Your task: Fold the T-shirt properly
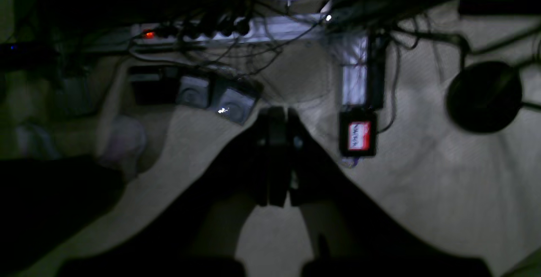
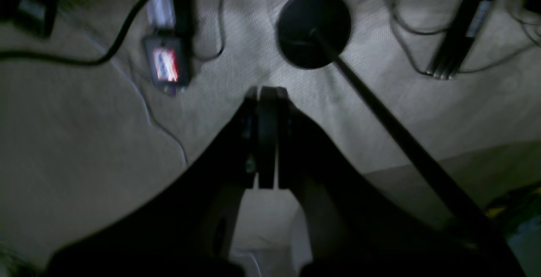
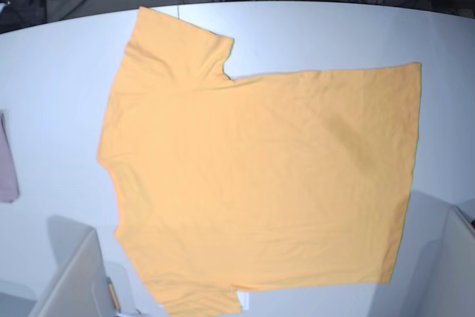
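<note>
Jaws of both the left gripper (image 1: pixel 277 158) and right gripper (image 2: pixel 266 141) are clenched, empty; T-shirt (image 3: pixel 260 176) lies flat on the surface (image 3: pixel 52 72).

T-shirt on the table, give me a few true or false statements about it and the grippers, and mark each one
1. The T-shirt lies spread flat on the white table. True.
2. The shirt is already folded in half. False: it lies fully open, both sleeves out.
3. The left gripper is shut and holds nothing. True.
4. The right gripper grips the shirt's hem. False: it is shut on nothing, away from the shirt.
5. A pinkish cloth lies on top of the shirt. False: it lies apart, at the table's edge.
</note>
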